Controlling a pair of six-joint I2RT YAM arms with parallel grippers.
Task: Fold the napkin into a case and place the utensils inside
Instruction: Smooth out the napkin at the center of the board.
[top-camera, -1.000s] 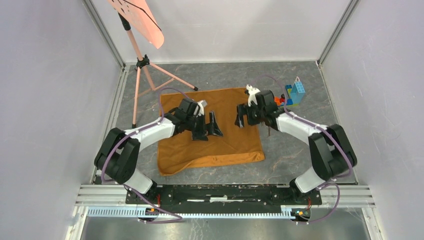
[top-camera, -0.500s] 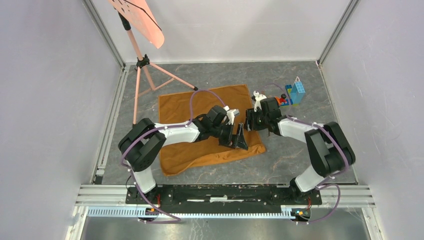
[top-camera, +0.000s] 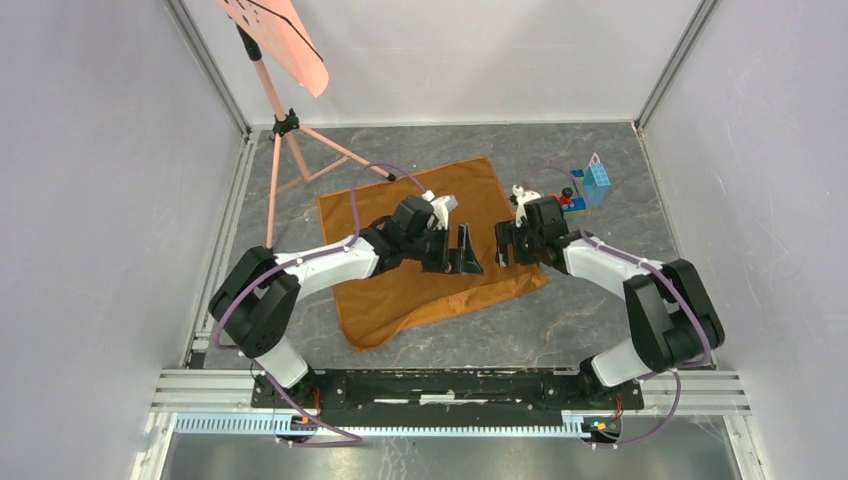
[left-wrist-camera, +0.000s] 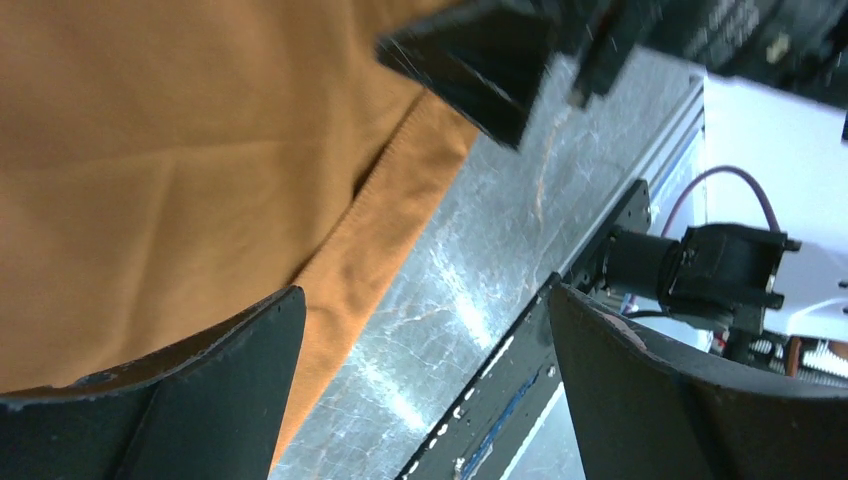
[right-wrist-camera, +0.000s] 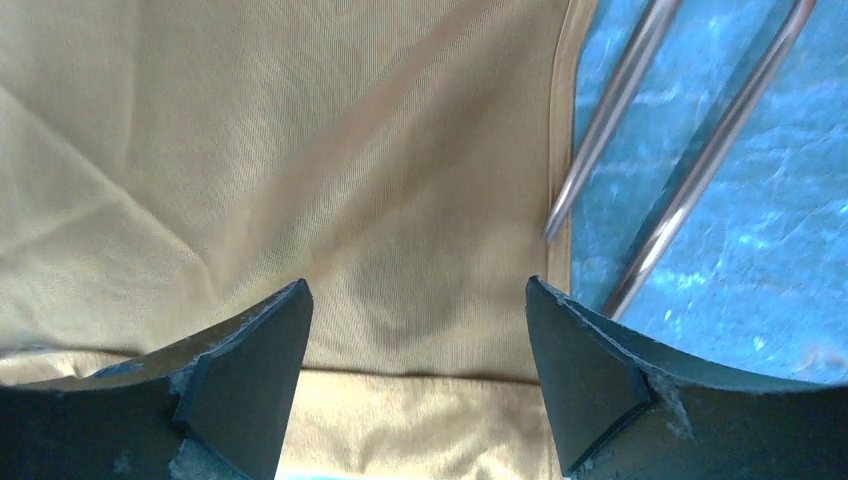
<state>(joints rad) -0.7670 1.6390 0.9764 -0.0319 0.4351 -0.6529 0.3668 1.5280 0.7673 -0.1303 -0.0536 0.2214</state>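
The orange-brown napkin (top-camera: 400, 270) lies flat on the table, turned at an angle. My left gripper (top-camera: 466, 251) is open and empty above the napkin's right part; in the left wrist view (left-wrist-camera: 422, 295) its jaws frame the napkin's edge (left-wrist-camera: 150, 150) and bare table. My right gripper (top-camera: 506, 244) is open and empty, close to the left one, over the napkin's right edge (right-wrist-camera: 350, 150). In the right wrist view (right-wrist-camera: 415, 285) two slim utensils (right-wrist-camera: 610, 110) lie on the table just past that edge. In the top view the right arm hides them.
A salmon-pink sheet (top-camera: 285, 40) on a tripod stand (top-camera: 285, 125) is at the back left. A toy brick pile (top-camera: 590, 185) sits at the back right, beside the right arm. Walls close three sides; a metal rail (top-camera: 450, 385) runs along the near edge.
The napkin has turned counter-clockwise and its right corner has slid right. My left gripper swung right across the napkin toward the right gripper. The right gripper shifted slightly right.
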